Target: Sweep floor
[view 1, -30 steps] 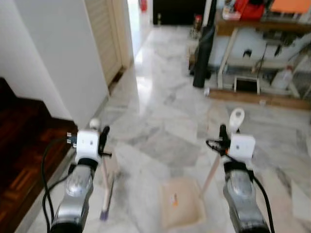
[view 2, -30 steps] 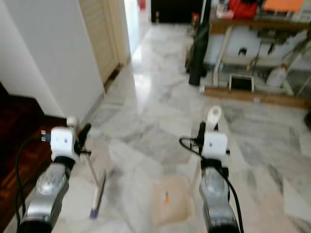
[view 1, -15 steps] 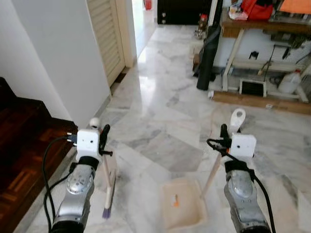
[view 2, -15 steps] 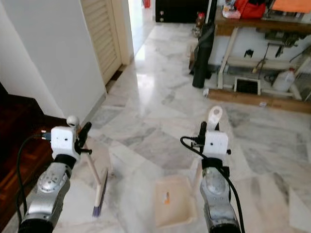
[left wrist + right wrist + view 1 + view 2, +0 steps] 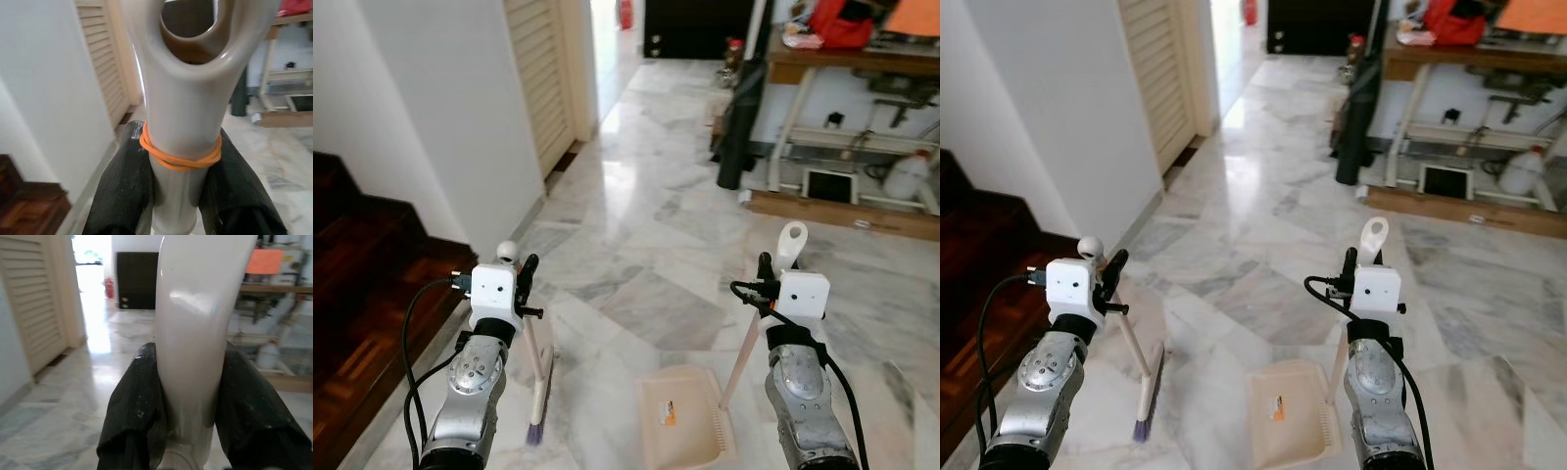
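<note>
My left gripper [image 5: 520, 281] is shut on the cream handle of a broom [image 5: 539, 384], whose head with purple bristle tips rests on the marble floor by my left arm. In the left wrist view the black fingers [image 5: 124, 186] clamp the broom handle [image 5: 183, 122] just below an orange rubber band. My right gripper [image 5: 766, 282] is shut on the upright handle [image 5: 745, 345] of a cream dustpan [image 5: 683, 423], which lies flat on the floor between my arms with a small orange mark inside. The right wrist view shows the fingers [image 5: 137, 411] pressed on that handle [image 5: 193, 333].
A white wall corner [image 5: 460, 127] and dark wooden stairs [image 5: 362, 294] stand on my left, a louvred door [image 5: 543, 69] beyond. At the back right are a tall black roll [image 5: 741, 127], a cluttered wooden bench [image 5: 842, 59] and a white jug [image 5: 906, 176]. Open marble floor [image 5: 646, 225] stretches ahead.
The whole picture has shifted and sharpened, so the camera has moved. Both grippers keep their hold; broom and dustpan stay in the same place relative to my arms.
</note>
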Tool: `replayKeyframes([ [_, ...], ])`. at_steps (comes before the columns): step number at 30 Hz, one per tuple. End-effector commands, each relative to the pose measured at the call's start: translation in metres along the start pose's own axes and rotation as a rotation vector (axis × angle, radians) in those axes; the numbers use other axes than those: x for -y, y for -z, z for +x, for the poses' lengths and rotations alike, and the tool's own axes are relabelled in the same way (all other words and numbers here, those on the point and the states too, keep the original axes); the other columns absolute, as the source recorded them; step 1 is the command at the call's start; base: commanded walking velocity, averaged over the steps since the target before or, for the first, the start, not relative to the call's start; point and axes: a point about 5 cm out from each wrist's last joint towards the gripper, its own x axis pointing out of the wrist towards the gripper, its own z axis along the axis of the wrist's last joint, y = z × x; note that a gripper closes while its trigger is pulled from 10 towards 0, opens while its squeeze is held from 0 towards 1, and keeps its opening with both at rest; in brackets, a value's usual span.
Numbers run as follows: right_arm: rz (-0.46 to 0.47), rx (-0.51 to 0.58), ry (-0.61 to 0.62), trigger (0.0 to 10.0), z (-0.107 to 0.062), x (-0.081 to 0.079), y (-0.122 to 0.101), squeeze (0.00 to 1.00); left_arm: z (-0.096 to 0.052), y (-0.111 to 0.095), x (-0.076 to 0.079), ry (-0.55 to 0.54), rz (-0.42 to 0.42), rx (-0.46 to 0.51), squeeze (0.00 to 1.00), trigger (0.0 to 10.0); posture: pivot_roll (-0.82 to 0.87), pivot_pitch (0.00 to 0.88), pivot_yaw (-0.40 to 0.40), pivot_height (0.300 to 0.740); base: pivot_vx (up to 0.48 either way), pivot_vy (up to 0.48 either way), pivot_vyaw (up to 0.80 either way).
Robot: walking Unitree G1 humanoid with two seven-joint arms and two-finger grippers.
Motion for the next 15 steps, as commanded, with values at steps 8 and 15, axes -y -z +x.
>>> replayKeyframes([
  [8,0.001,0.034,0.011,10.0,0.0048,0.0028,-0.0088,0.00,0.0043,-0.0088,-0.0006,-0.005,0.007,0.041,0.00,10.0,0.00,0.000,0.041,0.740,0.000,0.000,-0.77],
  [15,-0.001,0.031,0.017,10.0,0.0038,0.0033,-0.0079,0.00,0.0051,-0.0088,-0.0006,-0.001,0.006,0.040,0.00,10.0,0.00,0.000,0.045,0.740,0.000,0.287,-0.77],
])
